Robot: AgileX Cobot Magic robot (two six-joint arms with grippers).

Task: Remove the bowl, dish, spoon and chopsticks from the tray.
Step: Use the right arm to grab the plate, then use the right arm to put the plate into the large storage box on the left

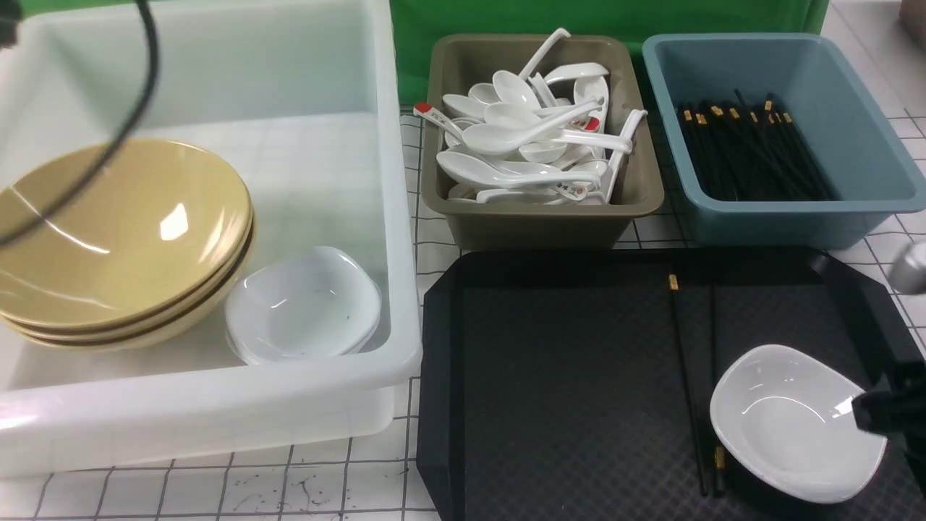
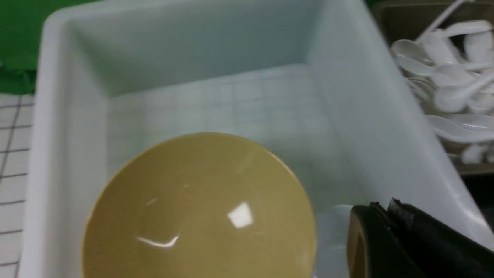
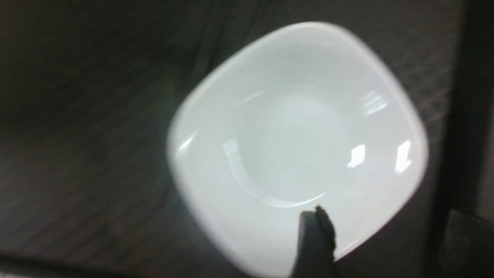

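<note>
On tray (image 1: 564, 376), chopsticks (image 1: 687, 383), distinct only frontally.

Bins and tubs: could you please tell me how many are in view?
3: white tub on the left, olive bin behind the tray, blue bin right of it.

The tabletop (image 1: 217, 492), tub (image 1: 217, 391) and tray (image 1: 564, 362) are viewed forward and downward from the robot's own side. The bowl (image 2: 200, 208) is seen near, beside the left pincer (image 2: 386, 210). The dish (image 3: 297, 146) is seen very near, under the right pincer (image 3: 314, 227). Tub and bowl are shared by front and left wrist views, dish and tray by front and right.
</note>
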